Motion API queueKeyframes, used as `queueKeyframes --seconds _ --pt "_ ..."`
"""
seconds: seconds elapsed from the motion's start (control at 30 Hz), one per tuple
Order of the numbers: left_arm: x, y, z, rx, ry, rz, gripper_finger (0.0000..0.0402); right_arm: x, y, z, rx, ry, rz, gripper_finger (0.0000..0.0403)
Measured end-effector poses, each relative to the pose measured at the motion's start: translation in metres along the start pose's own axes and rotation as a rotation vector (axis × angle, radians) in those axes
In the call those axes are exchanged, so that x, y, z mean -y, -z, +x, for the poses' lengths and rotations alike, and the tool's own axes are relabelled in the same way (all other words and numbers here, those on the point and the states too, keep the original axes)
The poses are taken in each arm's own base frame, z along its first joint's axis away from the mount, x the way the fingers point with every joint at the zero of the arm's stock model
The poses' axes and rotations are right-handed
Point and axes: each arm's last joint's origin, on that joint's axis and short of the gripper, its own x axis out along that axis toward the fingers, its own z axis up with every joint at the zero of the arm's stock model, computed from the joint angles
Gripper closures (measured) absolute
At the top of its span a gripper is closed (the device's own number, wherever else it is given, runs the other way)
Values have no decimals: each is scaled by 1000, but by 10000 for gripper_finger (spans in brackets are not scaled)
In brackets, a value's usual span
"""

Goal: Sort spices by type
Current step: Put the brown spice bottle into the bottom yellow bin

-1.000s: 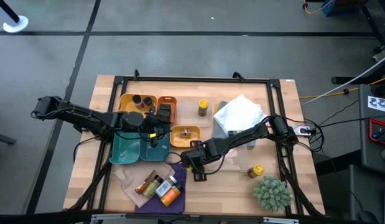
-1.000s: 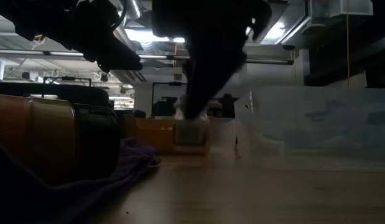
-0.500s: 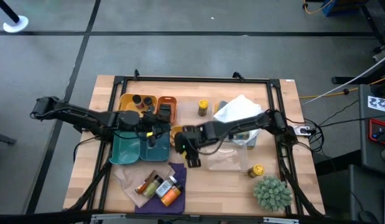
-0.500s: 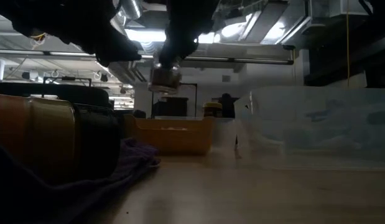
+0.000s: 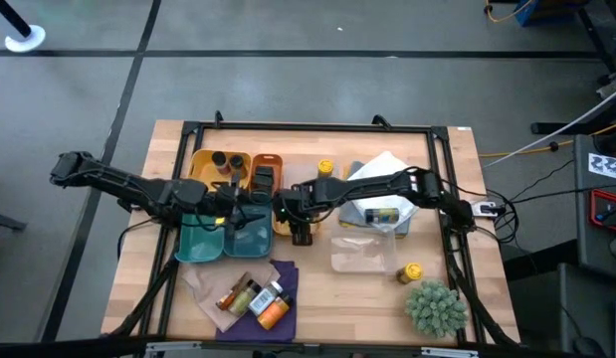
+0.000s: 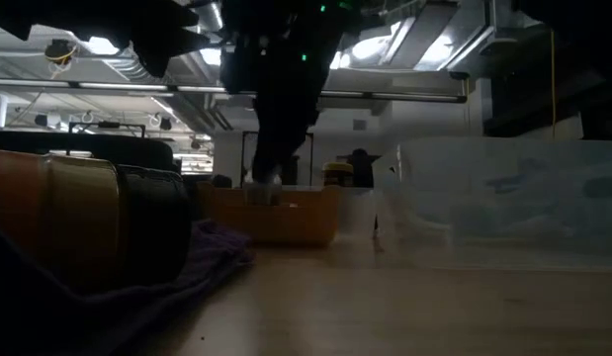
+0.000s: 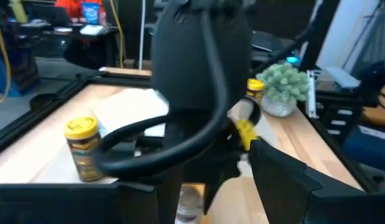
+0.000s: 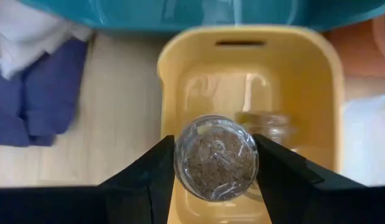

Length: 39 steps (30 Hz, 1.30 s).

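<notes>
1. two dark arms meet over the middle of the wooden table (image 5: 447, 298), one from each side.
2. teal tray (image 5: 213, 239) sits under the left arm, purple cloth (image 5: 284, 270) in front of it with a few spice bottles (image 5: 256, 297) lying on it.
3. small yellow tray (image 8: 192, 81) is just beside the teal one, and it already has one clear jar (image 8: 267, 124) lying inside.
4. right gripper (image 8: 215, 163) is right above that yellow tray, fingers clamped on a small round jar of brown spice (image 8: 215, 158), one finger either side of it.
5. left gripper (image 5: 256, 198) hangs over the teal tray's far edge. its fingers are partly apart.
6. yellow-capped spice jar (image 5: 325, 173) stands behind the trays, another one (image 5: 413, 272) near the spiky green plant (image 5: 435, 306).
</notes>
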Motion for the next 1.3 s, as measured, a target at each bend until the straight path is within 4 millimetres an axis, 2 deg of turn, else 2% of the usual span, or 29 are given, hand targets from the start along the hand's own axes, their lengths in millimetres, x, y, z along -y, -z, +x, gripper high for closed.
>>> queueKeyframes --seconds 0.23,1.1,1.3 --pt "6 1 -2 -3 33 5 233 0 1 16 -18 2 -6 200" --pt "8 0 -2 0 48 4 233 0 1 15 -15 2 -3 196" --pt "10 -18 -4 -24 46 -18 233 1 0 15 -8 29 7 196"
